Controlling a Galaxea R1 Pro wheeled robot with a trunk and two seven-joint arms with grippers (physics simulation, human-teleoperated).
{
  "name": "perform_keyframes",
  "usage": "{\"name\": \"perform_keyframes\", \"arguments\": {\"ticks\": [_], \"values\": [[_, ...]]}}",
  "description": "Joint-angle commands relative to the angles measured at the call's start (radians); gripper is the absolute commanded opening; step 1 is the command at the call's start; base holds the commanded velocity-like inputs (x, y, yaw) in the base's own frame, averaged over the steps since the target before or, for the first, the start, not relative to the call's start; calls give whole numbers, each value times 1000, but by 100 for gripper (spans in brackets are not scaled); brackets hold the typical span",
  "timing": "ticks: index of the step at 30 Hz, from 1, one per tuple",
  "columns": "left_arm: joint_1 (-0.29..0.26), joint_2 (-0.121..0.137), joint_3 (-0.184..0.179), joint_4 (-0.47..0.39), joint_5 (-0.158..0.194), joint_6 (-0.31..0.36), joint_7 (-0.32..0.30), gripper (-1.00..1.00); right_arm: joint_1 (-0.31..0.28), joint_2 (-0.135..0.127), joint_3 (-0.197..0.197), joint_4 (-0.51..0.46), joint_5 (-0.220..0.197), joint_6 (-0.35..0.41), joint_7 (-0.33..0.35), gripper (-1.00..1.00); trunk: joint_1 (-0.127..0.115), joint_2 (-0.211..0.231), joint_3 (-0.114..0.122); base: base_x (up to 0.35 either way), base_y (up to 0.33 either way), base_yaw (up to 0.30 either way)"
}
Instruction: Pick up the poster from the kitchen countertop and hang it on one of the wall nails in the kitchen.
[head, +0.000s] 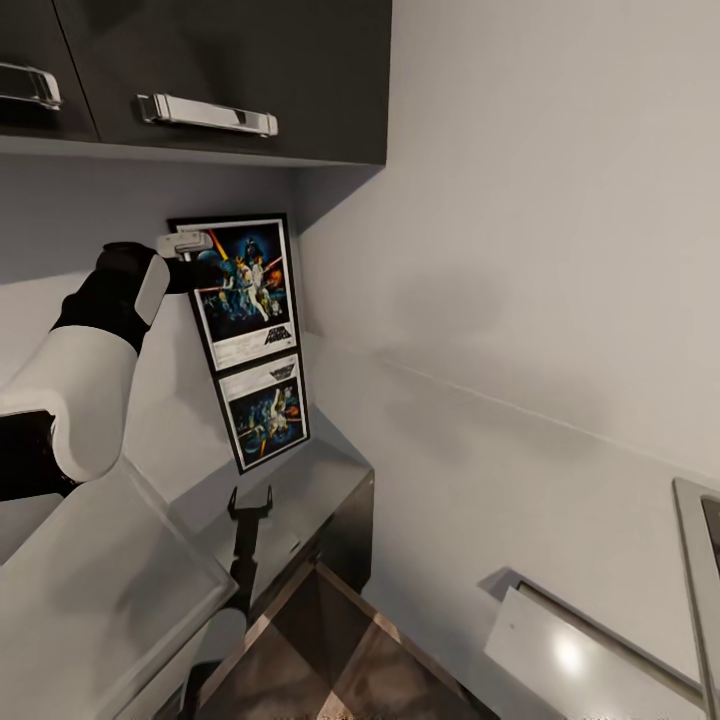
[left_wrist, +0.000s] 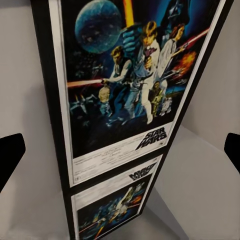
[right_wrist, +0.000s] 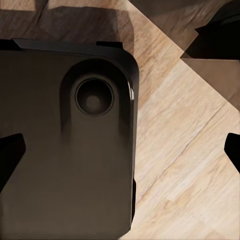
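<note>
A: In the head view we see the poster (head: 245, 292) upright against the wall, its foot on the glossy grey surface (head: 330, 470), with its mirrored copy directly below.

B: We place the left gripper (head: 190, 246) at the poster's top left corner (under the dark cabinets (head: 220, 75)). Whether its fingers actually touch the frame, we cannot tell.

A: In the left wrist view we see the poster (left_wrist: 127, 80) between two dark fingers (left_wrist: 10, 157), set wide apart at the frame's edges, gripping nothing.

B: The right gripper (head: 250, 497) hangs over the floor, out of the head view, fingers spread and empty; its wrist view shows pale wood floor (right_wrist: 185, 150) and a dark robot part (right_wrist: 70, 150).
</note>
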Motion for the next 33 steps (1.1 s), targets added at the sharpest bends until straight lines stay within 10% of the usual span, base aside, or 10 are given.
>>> {"name": "perform_keyframes", "arguments": {"ticks": [1, 20, 25, 33], "values": [[-1, -1, 2, -2, 0, 5, 2, 100, -1, 0, 1, 2, 1, -4, 0, 100, 0, -1, -3, 0, 0, 0], [-1, 2, -4, -72, -1, -32, -1, 100, -1, 0, 1, -2, 0, -8, 0, 100, 0, -1, -33, 0, 0, 0], [-1, 52, -8, -68, -3, -46, -102, 100, -1, -2, 1, -4, -1, -10, 0, 100, 0, -1, -41, 0, 0, 0], [-1, 54, -13, -68, -4, -45, -108, 100, -1, -2, 2, -4, -1, -10, 0, 100, 0, -1, -53, 0, 0, 0]]}}
